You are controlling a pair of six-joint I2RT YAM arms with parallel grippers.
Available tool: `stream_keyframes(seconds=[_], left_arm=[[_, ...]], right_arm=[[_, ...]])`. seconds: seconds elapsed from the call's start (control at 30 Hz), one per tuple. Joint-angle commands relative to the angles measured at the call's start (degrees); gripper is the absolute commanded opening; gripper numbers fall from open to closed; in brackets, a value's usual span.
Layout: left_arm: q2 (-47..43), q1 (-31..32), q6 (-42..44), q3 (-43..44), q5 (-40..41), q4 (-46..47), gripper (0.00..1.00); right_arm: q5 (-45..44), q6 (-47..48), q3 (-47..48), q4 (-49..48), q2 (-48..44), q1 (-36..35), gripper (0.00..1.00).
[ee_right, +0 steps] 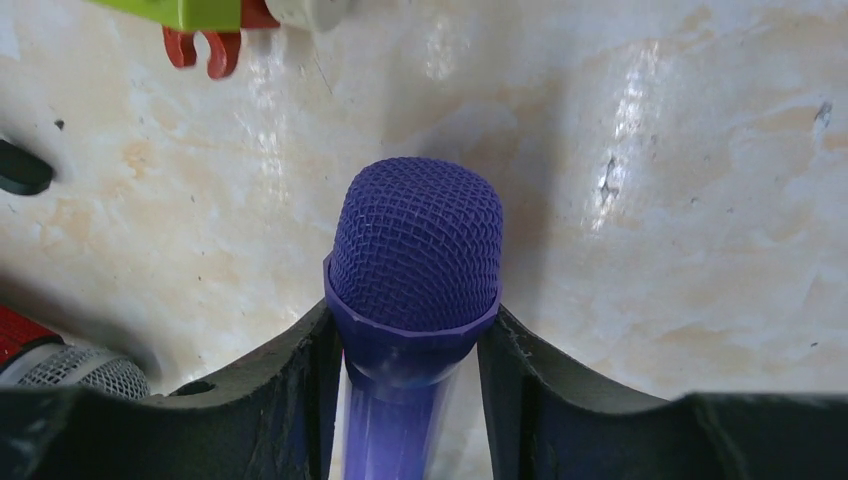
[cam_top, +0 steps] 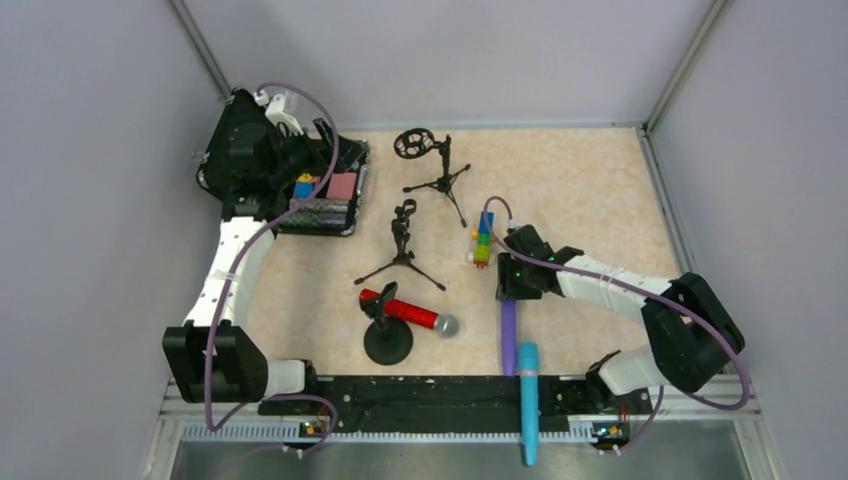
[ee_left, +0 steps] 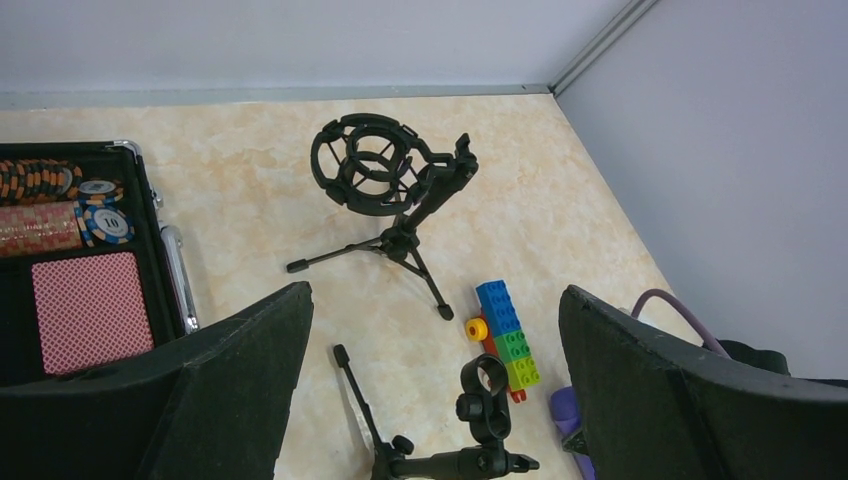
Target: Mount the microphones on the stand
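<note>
- The purple microphone point(ee_right: 415, 260) lies on the table point(cam_top: 580, 190) at front right, its head toward the block toy point(cam_top: 482, 245). The right gripper point(ee_right: 410, 322) clamps it just below the mesh head.
- The cyan-blue microphone point(cam_top: 528, 400) lies across the front rail point(cam_top: 420, 390).
- The red microphone point(cam_top: 410, 313) rests on the table just behind the round-base stand point(cam_top: 388, 345).
- The left gripper point(ee_left: 430, 400) gapes wide and empty by an open black case point(ee_left: 170, 270). The case holds poker chips point(ee_left: 100, 215), one marked "10", and red-backed cards point(ee_left: 90, 310).

Shock-mount tripod stand point(ee_left: 385, 185) upright, block toy point(ee_left: 505, 335) near it, chip case point(ee_left: 90, 270) left, pincer point(ee_left: 432, 300) spread wide.
</note>
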State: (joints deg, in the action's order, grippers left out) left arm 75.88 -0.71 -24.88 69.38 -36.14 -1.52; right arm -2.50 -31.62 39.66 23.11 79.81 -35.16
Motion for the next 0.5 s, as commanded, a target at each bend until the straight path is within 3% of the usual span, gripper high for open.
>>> stream_keyframes(seconds=[0.0, 0.17, 0.47], left_arm=[[-2.5, 0.1, 1.5, -0.6, 0.2, 1.8, 0.97], [-2.5, 0.2, 1.8, -0.7, 0.2, 1.8, 0.97], [-2.3, 0.4, 1.9, -1.0, 0.0, 1.7, 0.96]], right_arm=[[-3.8, 1.5, 4.9, -2.4, 3.1, -0.7, 0.41], [-7.8, 2.5, 9.0, -1.9, 5.6, -0.6, 0.38], [-7.0, 4.3, 11.7, -2.8, 10.1, 4.5, 0.47]])
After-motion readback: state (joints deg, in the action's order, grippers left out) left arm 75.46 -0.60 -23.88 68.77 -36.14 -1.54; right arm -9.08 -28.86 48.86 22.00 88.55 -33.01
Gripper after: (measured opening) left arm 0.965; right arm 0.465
